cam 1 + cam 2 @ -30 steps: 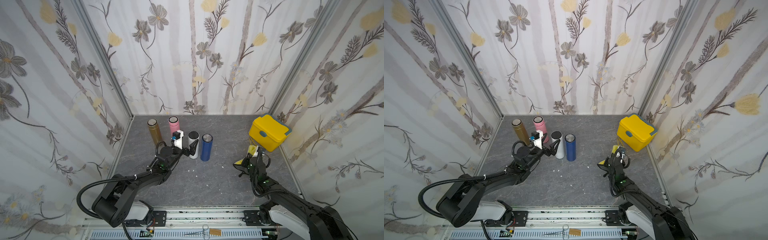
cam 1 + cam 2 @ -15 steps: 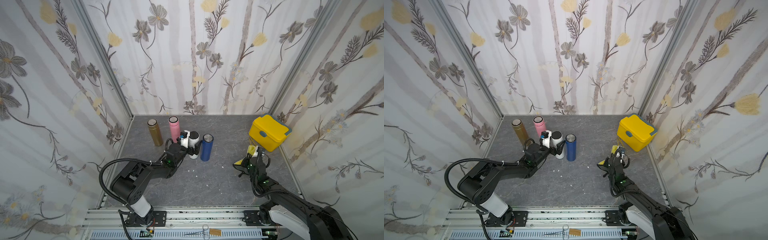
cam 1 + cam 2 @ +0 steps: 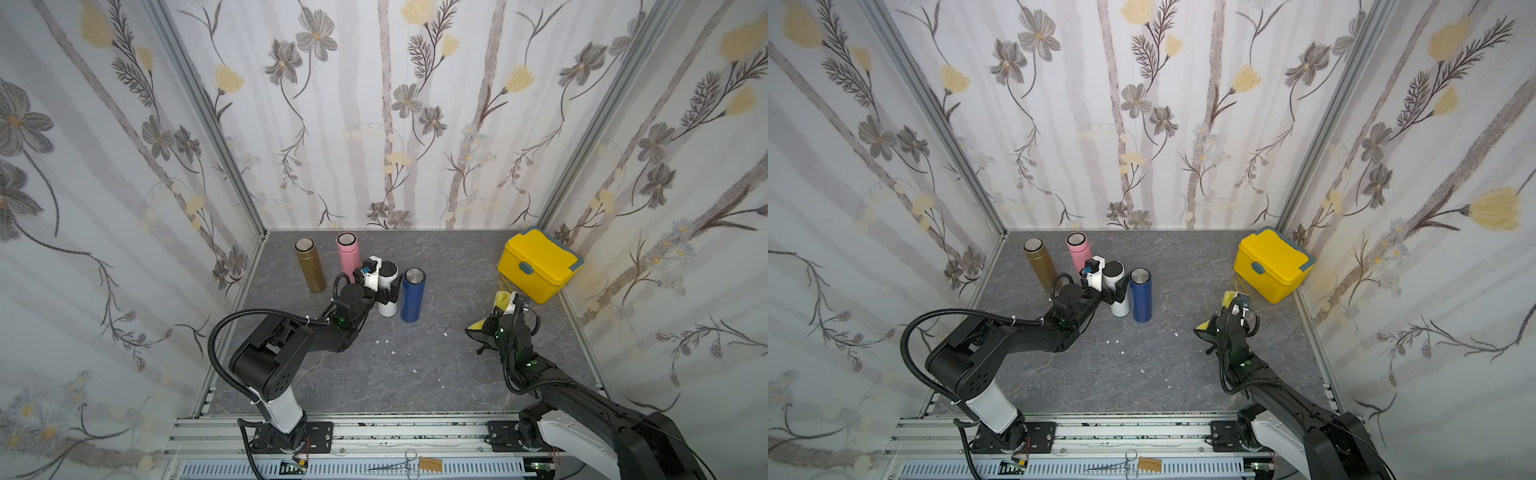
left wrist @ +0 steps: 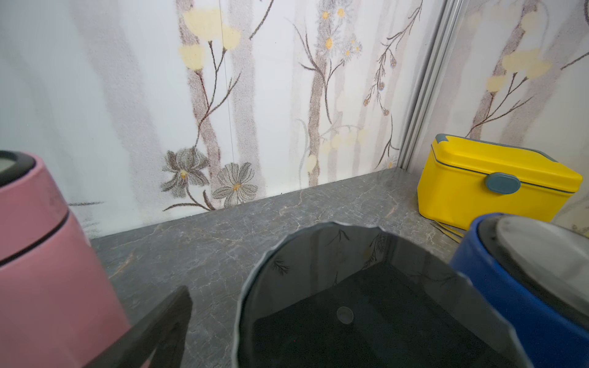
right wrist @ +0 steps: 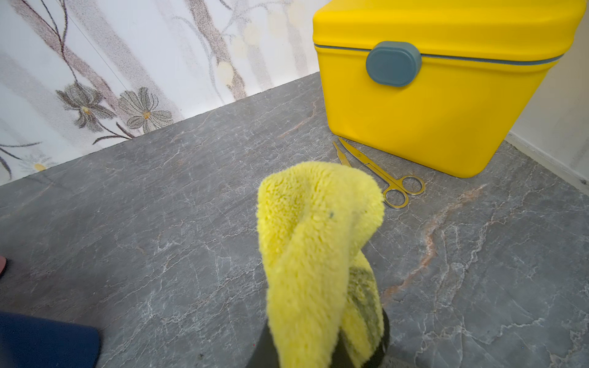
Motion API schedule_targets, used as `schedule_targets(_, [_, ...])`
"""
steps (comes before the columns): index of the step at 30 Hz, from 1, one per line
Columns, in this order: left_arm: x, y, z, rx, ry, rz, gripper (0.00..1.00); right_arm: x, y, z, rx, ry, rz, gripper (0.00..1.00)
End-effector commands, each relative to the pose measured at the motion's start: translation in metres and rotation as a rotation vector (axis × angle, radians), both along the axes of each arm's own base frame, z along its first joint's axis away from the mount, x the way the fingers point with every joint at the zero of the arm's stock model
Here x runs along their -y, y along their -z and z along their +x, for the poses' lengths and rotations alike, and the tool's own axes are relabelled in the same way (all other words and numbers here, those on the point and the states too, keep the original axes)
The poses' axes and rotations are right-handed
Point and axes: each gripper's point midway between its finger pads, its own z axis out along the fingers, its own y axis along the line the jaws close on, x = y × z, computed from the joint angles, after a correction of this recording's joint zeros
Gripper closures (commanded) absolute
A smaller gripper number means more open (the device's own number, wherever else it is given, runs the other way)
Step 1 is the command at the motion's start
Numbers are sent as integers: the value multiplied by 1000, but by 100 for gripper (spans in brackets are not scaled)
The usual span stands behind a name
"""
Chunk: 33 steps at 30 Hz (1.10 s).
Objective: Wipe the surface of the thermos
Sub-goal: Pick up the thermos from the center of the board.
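The white thermos stands upright at about 11 o'clock from the floor's centre, between the pink thermos at its 10 o'clock and the blue thermos, just beside it at 3 o'clock. A gold thermos stands farther off at 9 o'clock.

It looks like smooth painted metal with a glossy black lid: stiff, probably slippery, tall and narrow, so easy to tip. Mid-body, below the lid, seems the safest place to clamp.

The left gripper has its jaws wide apart, straddling the white thermos near its top; whether the pads touch it I cannot tell. In the left wrist view the black lid sits right under the camera, with one finger to its side.

The right gripper, well apart at 3 o'clock, is clamped on a soft yellow cloth, near the yellow box and scissors.
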Motion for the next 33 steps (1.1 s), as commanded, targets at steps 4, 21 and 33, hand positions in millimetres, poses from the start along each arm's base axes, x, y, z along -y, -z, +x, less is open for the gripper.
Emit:
schedule_targets(4, [-2,-12,5,44,-26,-6,10,-1,-6,3,25,-2,8,100])
schedule_targets(21, [-5,-24,7,63,-42,-6,13,-3,-5,4,19,-11,5,100])
schedule_targets(33, [-10,-36,8,62,-60,-60,100,-3,-5,4,19,-10,5,100])
